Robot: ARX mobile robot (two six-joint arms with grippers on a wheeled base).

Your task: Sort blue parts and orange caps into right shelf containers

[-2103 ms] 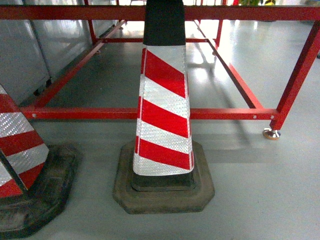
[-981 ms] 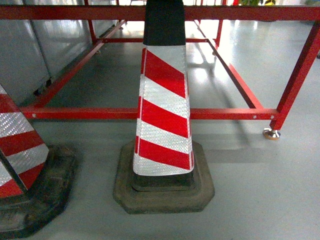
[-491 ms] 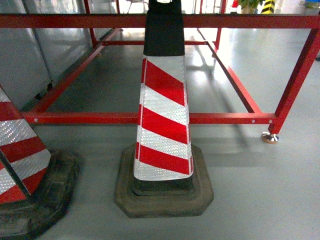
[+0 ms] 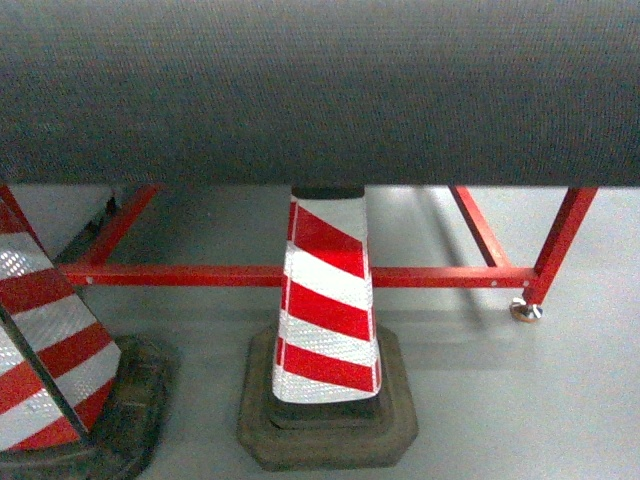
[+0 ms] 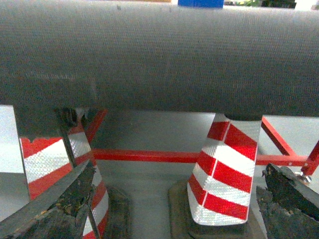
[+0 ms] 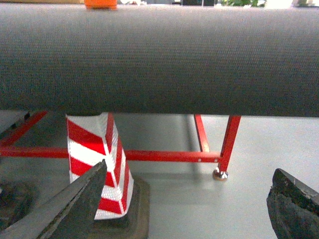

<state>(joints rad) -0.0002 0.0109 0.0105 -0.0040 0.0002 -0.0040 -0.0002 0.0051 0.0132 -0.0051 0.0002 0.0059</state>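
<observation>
In the left wrist view, a sliver of a blue part shows on top of the grey mat-covered table edge. My left gripper is open below that edge, with only floor and cones between its dark fingers. The right wrist view shows a sliver of an orange object on top of the same grey edge. Below it my right gripper is open and holds nothing. Neither gripper shows in the head view. The right shelf containers are out of view.
A red-and-white traffic cone on a dark base stands on the floor under the table, with a second cone at the left. The table's red frame has a footed leg at the right. The grey table edge fills the head view's upper part.
The head view has risen: the grey table edge now covers its upper part. The cones and red frame sit lower in the picture.
</observation>
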